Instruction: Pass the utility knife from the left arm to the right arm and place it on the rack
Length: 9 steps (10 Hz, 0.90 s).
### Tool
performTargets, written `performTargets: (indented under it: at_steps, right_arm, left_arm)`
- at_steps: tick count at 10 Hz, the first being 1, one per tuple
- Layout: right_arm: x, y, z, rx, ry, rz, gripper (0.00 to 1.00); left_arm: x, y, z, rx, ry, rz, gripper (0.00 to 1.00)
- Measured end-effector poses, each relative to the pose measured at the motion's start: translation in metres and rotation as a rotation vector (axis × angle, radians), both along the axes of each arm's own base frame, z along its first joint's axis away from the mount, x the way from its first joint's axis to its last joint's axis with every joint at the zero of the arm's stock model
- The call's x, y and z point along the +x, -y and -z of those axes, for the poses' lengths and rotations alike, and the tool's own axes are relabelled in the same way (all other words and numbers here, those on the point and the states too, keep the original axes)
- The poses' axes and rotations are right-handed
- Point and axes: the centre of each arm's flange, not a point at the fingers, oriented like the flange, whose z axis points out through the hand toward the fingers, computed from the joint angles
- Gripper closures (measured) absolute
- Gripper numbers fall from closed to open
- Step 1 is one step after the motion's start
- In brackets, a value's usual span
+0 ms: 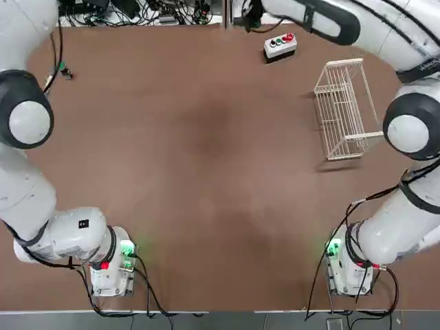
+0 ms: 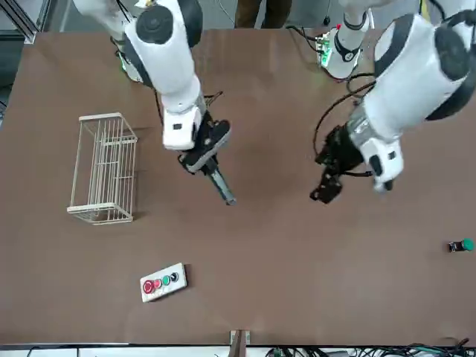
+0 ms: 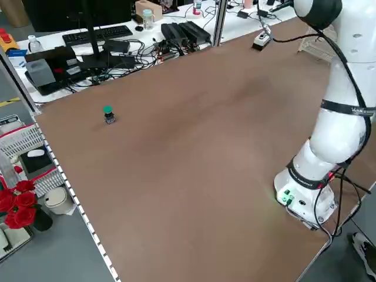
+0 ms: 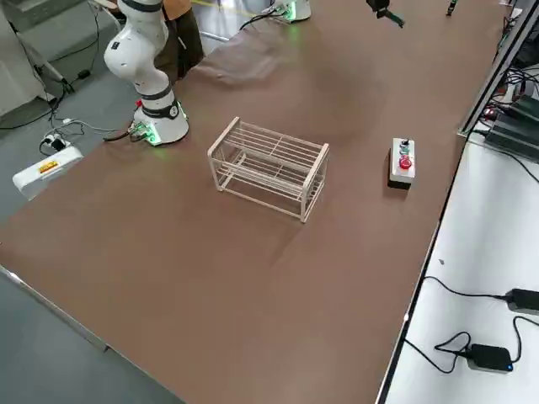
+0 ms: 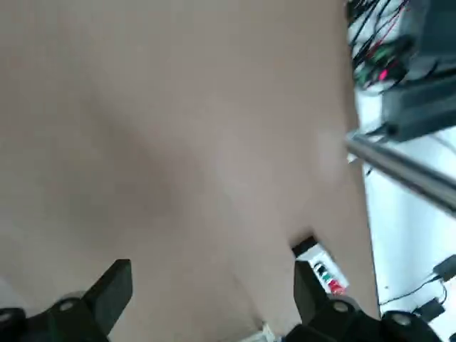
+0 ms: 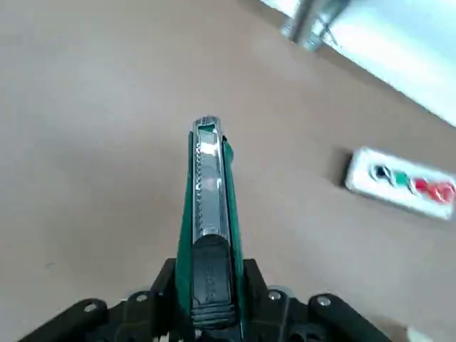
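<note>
Brown counter (image 2: 297, 282) supports all items. Left arm (image 2: 428, 74) and right arm (image 2: 167, 67) extend above it. White wire rack (image 2: 104, 169) stands on the counter's right side; push-button box (image 2: 163, 282) sits near it, towards the far edge. Left end effector (image 5: 214, 263): fingers apart, nothing between. Right end effector (image 2: 207, 155): clamped on the utility knife (image 6: 211, 214), aloft, clear of the rack.

The slim green-and-grey utility knife (image 6: 212, 206) slanted downward, gripped by the right gripper (image 6: 210, 281). The white wire rack (image 4: 269, 167) stood on the bench (image 4: 210, 311).
</note>
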Motion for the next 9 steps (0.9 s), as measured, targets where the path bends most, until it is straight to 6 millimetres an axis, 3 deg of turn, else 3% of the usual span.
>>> performTargets:
  at_steps: [2, 5, 7, 9]
  right_arm:
    - [0.010, 0.084, -0.008, -0.019, -0.041, 0.171, 0.59]
    - [-0.022, 0.194, 0.001, -0.095, -0.094, 0.407, 0.59]
    - [-0.046, 0.284, 0.020, -0.100, -0.158, 0.560, 0.59]
    - [-0.072, 0.342, 0.054, -0.091, -0.229, 0.659, 0.59]
  left_arm:
    - [-0.016, -0.019, 0.002, 0.166, -0.066, 0.071, 0.00]
    - [-0.008, -0.095, 0.016, 0.234, -0.146, 0.283, 0.00]
    - [-0.006, -0.124, 0.016, 0.239, -0.130, 0.465, 0.00]
    - [-0.005, -0.158, 0.019, 0.208, -0.116, 0.620, 0.00]
